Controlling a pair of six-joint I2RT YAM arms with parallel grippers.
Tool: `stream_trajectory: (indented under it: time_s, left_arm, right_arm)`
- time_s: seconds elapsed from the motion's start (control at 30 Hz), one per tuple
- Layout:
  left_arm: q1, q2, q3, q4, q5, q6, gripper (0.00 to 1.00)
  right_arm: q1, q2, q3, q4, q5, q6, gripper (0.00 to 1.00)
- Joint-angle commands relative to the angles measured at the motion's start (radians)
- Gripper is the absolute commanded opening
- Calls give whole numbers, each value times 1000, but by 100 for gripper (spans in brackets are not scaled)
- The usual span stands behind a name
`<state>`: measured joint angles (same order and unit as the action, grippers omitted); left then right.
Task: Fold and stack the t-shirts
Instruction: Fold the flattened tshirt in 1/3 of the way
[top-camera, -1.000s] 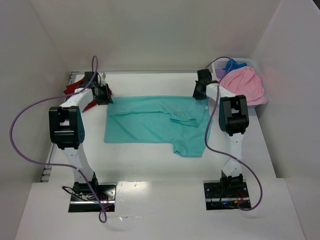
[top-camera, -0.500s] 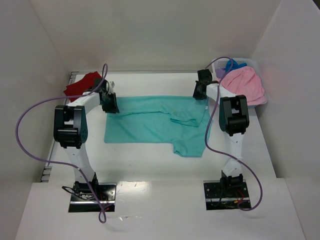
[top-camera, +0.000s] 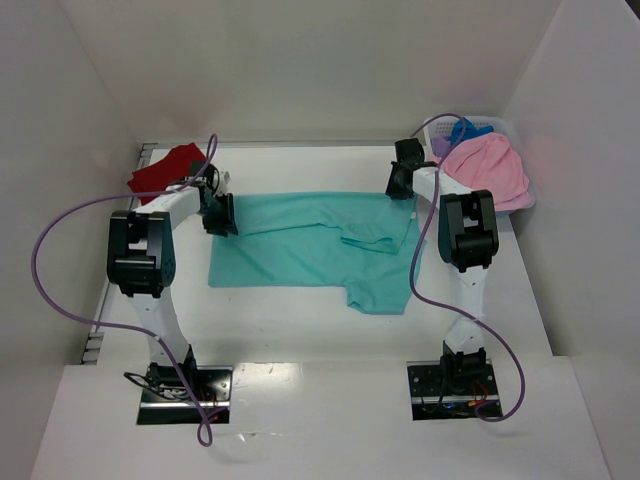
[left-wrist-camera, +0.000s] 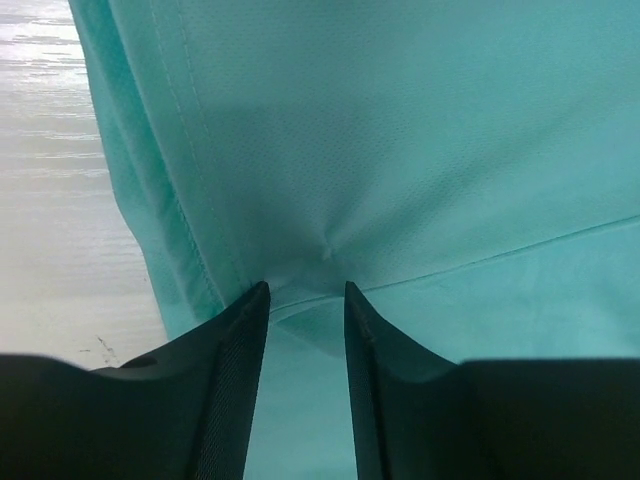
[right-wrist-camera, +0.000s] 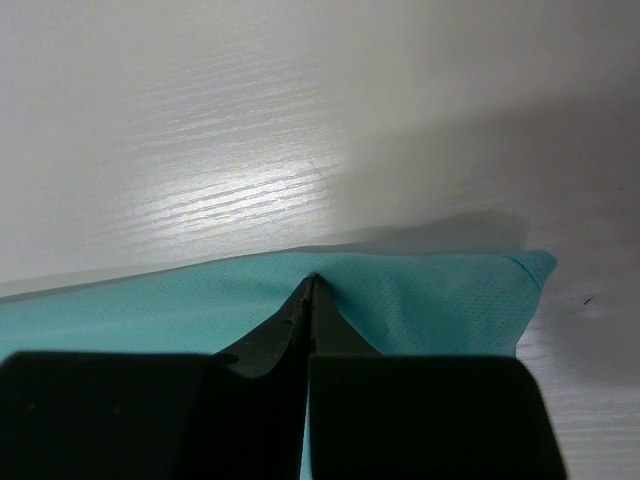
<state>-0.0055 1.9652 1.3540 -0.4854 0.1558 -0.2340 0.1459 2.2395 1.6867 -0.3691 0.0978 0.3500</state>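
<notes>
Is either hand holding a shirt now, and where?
The right hand is shut on the teal t-shirt at its far edge; the left hand stands open at its left edge, gripping nothing.

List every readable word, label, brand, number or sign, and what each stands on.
None can be read in any view. The teal t-shirt, dark red t-shirt, pink t-shirt and white basket look plain; any marking on the arm base plates is too small to tell.

I see a white bench with a faint wood grain, enclosed by plain white walls at the back and on both sides. Overhead light leaves a soft glare on the bench surface. A slotted metal rail runs along its left edge.
</notes>
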Motion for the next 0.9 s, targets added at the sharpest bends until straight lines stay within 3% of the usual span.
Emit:
stream_trajectory:
  time_s: [0.0,0.23,0.3,0.47,0.67,0.7,0.83,0.87]
  left_arm:
    - [-1,-48,74,-73,-39,32,48]
    - [10,-75,160,-94,-61,44,55]
    - [21,-75,171,-68,-26,35,64]
    - [21,-65,203,34,51,2,70]
    - [21,-23,212,131,105,-25,73]
    - [21,-23,198,143,117,-25,74]
    - [30,-32,175,229,162,-16,77]
    - [30,-32,162,260,191,-16,77]
  right_arm:
    - [-3,-15,-28,-59,-4,-8,0]
    - [-3,-15,-28,-59,-4,-8,0]
    - [-3,-15,-28,-59,-4,-8,0]
    - [-3,-24,-38,-59,-13,-8,0]
    - [-3,-179,-94,-27,-87,-17,28]
    - [-3,-232,-131,-15,-108,-17,42]
    - [-3,-328,-224,4,-177,3,61]
    - [-3,-352,-242,16,-213,16,72]
